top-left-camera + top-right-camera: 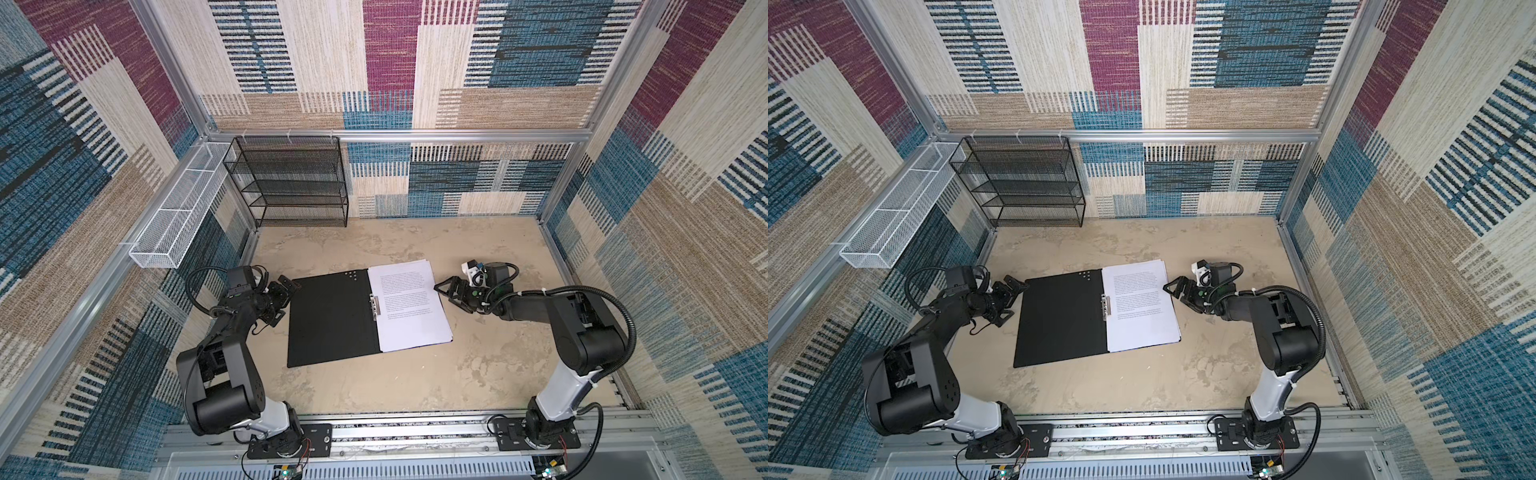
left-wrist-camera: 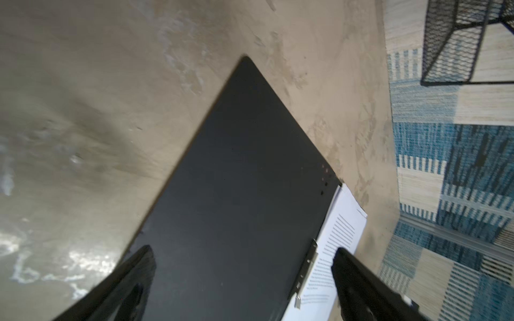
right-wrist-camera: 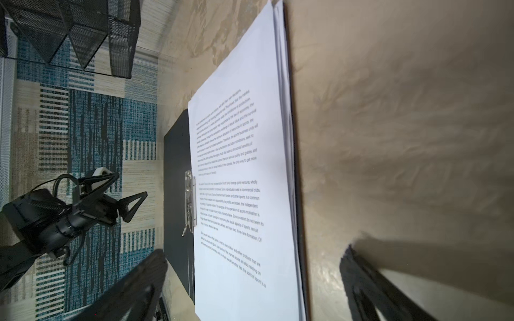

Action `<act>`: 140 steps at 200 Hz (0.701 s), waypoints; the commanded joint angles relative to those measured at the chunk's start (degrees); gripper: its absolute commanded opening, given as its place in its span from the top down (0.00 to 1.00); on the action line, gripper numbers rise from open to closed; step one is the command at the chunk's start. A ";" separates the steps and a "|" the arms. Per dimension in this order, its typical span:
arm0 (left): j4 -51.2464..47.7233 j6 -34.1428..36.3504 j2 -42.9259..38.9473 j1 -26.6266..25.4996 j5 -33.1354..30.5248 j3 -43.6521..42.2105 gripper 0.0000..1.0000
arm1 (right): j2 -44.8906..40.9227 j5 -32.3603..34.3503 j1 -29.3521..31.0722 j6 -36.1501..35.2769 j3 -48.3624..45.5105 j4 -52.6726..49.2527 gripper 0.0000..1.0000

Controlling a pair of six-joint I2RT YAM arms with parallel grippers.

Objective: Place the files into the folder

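Observation:
The folder (image 1: 332, 320) (image 1: 1059, 324) lies open flat on the table, black inside up. Its left flap is bare. The files (image 1: 409, 307) (image 1: 1142, 307), a stack of white printed sheets, cover its right half beside the metal spine clip (image 1: 375, 305). My left gripper (image 1: 284, 301) (image 1: 1013, 301) hovers open at the folder's left edge, holding nothing. In the left wrist view the left gripper (image 2: 242, 250) spans the black flap (image 2: 236, 180). My right gripper (image 1: 444, 296) (image 1: 1175, 296) is open just right of the files. The right wrist view shows the right gripper (image 3: 253, 253) astride the sheets' (image 3: 244, 139) edge.
A black wire-mesh shelf rack (image 1: 291, 183) (image 1: 1021, 183) stands against the back wall at the left. A white mesh basket (image 1: 174, 216) (image 1: 892, 216) hangs on the left wall rail. Patterned walls and aluminium frame close in the beige table on three sides.

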 commanded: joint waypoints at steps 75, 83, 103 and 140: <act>10.60 1.20 5.10 -1.76 -5.60 -7.31 0.00 | 2.74 -4.13 1.01 1.58 0.97 1.62 0.00; 10.59 1.43 5.43 -2.46 -5.01 -7.49 0.00 | 3.13 -4.47 1.34 1.51 1.35 1.51 0.00; 10.89 0.65 4.93 -3.66 -3.73 -9.12 0.00 | 4.50 -4.49 2.24 1.31 2.15 1.22 0.00; 13.63 -1.13 0.25 -3.77 0.93 -12.01 0.00 | 6.70 -5.37 3.23 1.94 2.99 2.20 0.00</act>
